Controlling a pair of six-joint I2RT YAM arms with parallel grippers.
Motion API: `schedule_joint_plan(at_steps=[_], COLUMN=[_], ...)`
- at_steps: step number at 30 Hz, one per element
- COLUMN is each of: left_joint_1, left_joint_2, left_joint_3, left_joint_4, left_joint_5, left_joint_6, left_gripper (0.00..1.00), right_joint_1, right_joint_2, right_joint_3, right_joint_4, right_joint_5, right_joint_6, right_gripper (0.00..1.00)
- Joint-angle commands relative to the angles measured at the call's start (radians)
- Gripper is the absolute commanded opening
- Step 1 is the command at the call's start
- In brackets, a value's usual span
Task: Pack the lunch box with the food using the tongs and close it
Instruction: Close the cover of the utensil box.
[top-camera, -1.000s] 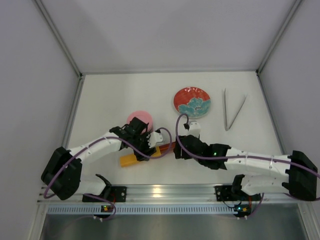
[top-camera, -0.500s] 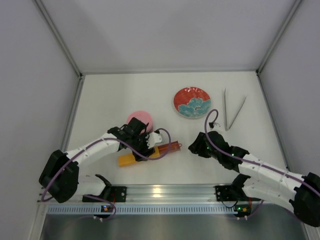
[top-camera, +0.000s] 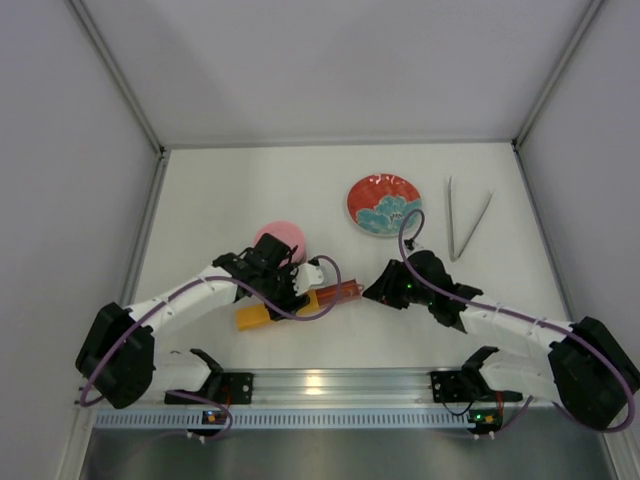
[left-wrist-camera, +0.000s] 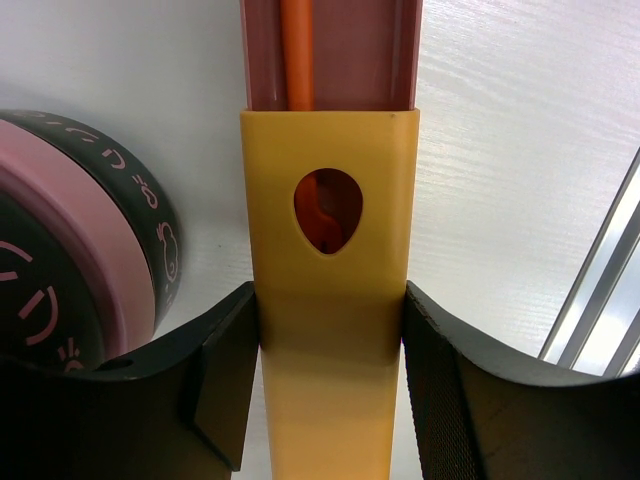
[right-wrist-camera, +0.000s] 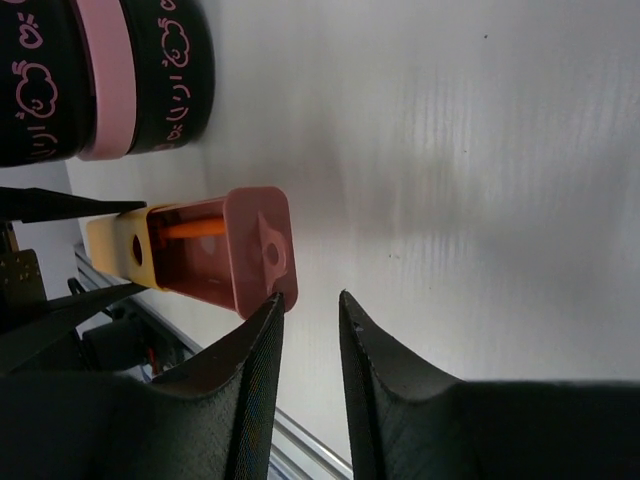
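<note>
The lunch box (top-camera: 280, 238) is a round black tin with a pink lid, left of centre; its wall shows in the left wrist view (left-wrist-camera: 60, 300) and the right wrist view (right-wrist-camera: 120, 80). The tongs (top-camera: 465, 222) lie flat at the far right, away from both arms. No food shows. My left gripper (top-camera: 290, 290) (left-wrist-camera: 330, 300) is shut on a yellow sleeve (left-wrist-camera: 330, 150). A dark-red tray (top-camera: 340, 293) (right-wrist-camera: 230, 260) sticks out of the sleeve, with an orange fork (left-wrist-camera: 297, 50) inside. My right gripper (top-camera: 375, 292) (right-wrist-camera: 310, 297) is narrowly open and empty, one fingertip at the tray's end corner.
A red-and-blue patterned plate (top-camera: 384, 205) sits behind the right gripper, left of the tongs. The aluminium rail (top-camera: 320, 385) runs along the near edge. White walls close the table on three sides.
The right gripper drew back to the right from the tray's end, then came back to it with its jaws narrowing. The tray stayed about as far out of the sleeve. The left arm stayed put.
</note>
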Motion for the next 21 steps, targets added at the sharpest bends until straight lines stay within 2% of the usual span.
schedule_joint_plan(at_steps=[1,10,21], left_joint_1=[-0.002,-0.004,-0.002], left_joint_2=[-0.029,-0.034,-0.040], left_joint_3=[0.040,0.029,0.030], left_joint_4=[0.007,0.010,0.017], left_joint_5=[0.014,0.017,0.045], left_joint_6=[0.008,0.019,0.019], left_gripper=[0.00,0.00,0.00], right_joint_1=[-0.015,-0.015,-0.015], right_joint_2=[0.023,0.016,0.095], right_joint_3=[0.072,0.037,0.046], right_joint_4=[0.094,0.135,0.211], right_joint_5=[-0.042,-0.030,-0.052], right_joint_6=[-0.021,0.003,0.020], right_gripper=[0.28,0.26,0.24])
